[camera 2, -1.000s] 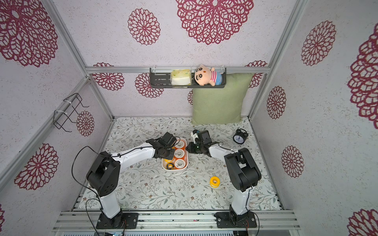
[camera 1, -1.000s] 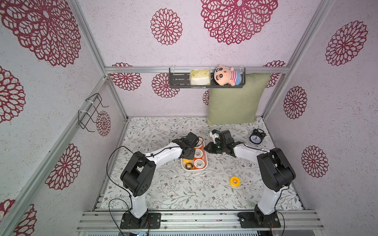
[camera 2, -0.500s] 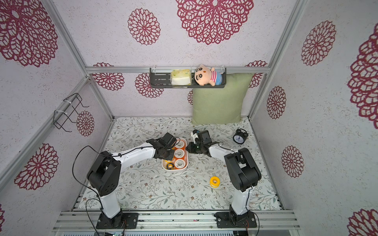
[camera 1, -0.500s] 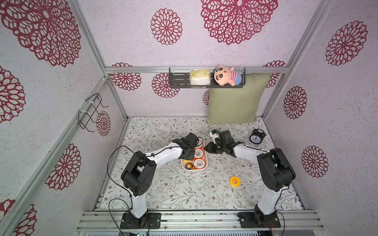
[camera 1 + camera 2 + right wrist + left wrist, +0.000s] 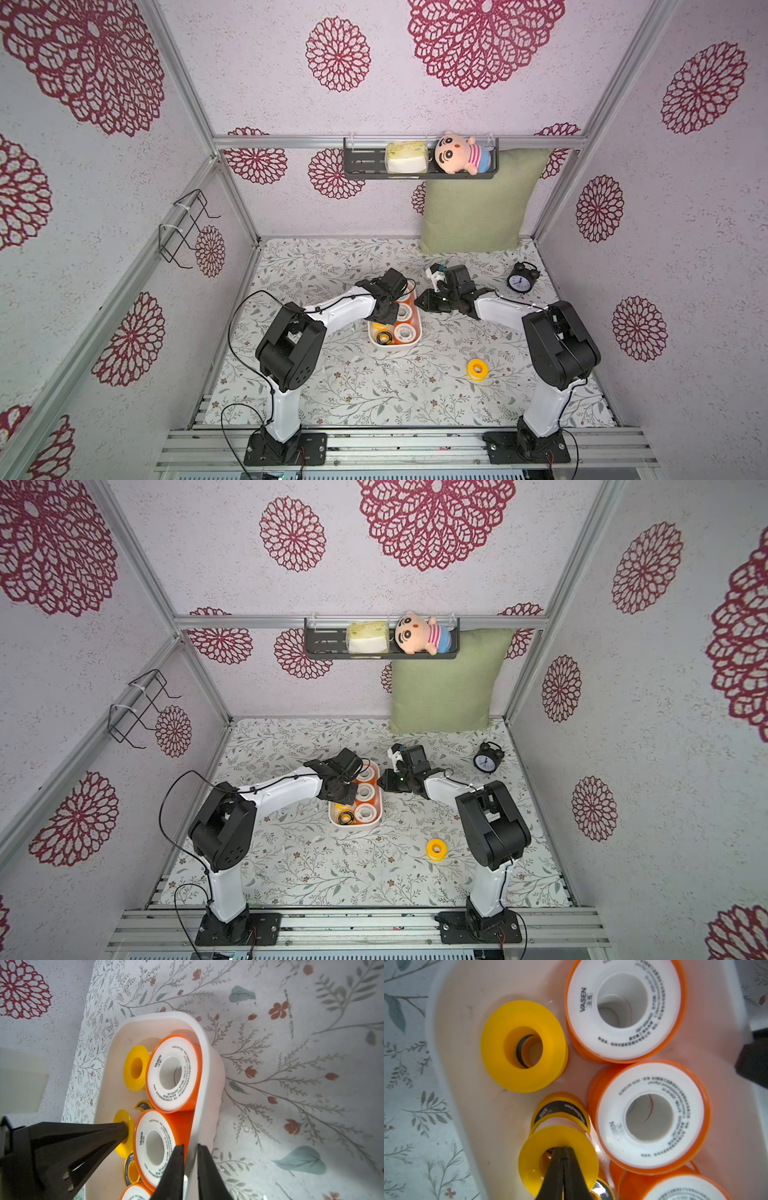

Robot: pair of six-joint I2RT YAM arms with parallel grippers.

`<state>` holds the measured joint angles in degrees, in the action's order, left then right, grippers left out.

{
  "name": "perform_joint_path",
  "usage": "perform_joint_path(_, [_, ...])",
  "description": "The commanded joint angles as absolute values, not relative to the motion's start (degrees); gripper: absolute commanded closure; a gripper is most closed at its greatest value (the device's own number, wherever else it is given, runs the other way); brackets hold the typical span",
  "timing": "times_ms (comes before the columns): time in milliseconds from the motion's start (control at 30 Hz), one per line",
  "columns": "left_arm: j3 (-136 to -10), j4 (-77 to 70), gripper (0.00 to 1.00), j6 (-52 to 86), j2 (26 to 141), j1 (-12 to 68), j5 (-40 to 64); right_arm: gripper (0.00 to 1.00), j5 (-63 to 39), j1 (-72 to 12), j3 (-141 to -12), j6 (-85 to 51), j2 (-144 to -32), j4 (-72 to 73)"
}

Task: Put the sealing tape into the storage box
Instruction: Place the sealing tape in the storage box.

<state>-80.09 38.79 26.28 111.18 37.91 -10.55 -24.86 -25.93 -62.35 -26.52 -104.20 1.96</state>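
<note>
**Box pinned while closed tips steer a yellow roll**

The left tool [image 5: 561,1150] has its jaws pressed together, and the closed tips are poked through the centre hole of a yellow roll [image 5: 529,1159] inside the storage box [image 5: 467,1022]. It grips nothing. It seems to be nudging that roll into its place, close against a black-faced roll [image 5: 560,1107] and beside the orange rolls [image 5: 650,1122] that fill the box's other side.

The right tool [image 5: 190,1147] is closed on the box's wall, one finger inside and one outside, most likely to keep the light tub from sliding under the push.

The box sits near the middle of the worktop [image 5: 332,395]. One loose yellow roll [image 5: 477,370] lies flat well apart from it, toward the front right corner, not yet stowed.
</note>
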Motion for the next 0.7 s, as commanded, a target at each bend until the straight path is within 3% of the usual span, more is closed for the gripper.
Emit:
perform_joint_path(0, [-81.4, 39.2, 0.93, 25.8, 114.1, 37.2, -10.3, 0.82, -24.9, -26.2, -64.0, -25.4, -105.1, 0.0])
perform_joint_path(467, [-82.8, 39.5, 0.92, 25.8, 114.0, 37.1, -12.4, 0.81, -24.7, -26.1, -64.2, -25.1, -104.3, -0.5])
perform_joint_path(667, [-82.1, 39.7, 0.82, 25.8, 109.5, 37.1, -12.3, 0.74, -22.4, -26.2, -64.0, -24.3, -101.2, -1.6])
